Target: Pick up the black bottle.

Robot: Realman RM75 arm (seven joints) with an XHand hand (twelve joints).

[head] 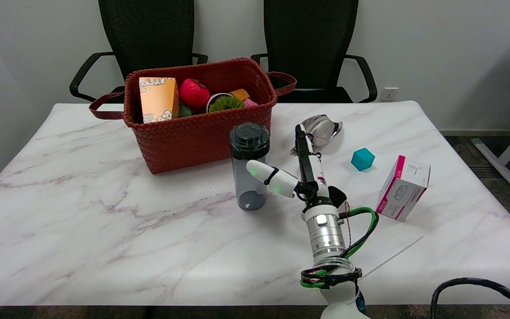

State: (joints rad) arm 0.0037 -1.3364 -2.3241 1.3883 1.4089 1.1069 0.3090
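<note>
Right arm reaching up from the lower right, silver wrist wrapped in green and black cables, right hand (301,177) edge-on, thumb stretched out to the left, fingers (301,141) extended straight away, spread apart, holding nothing

Looks like an office or meeting room. Two black mesh chairs (148,40) with armrests are pushed up to the far side of a marble-look desk (82,212). Plain white wall behind, with a socket (389,94) low on it. Grey carpet floor at right, plus the white leg (498,168) of a second desk.
</note>
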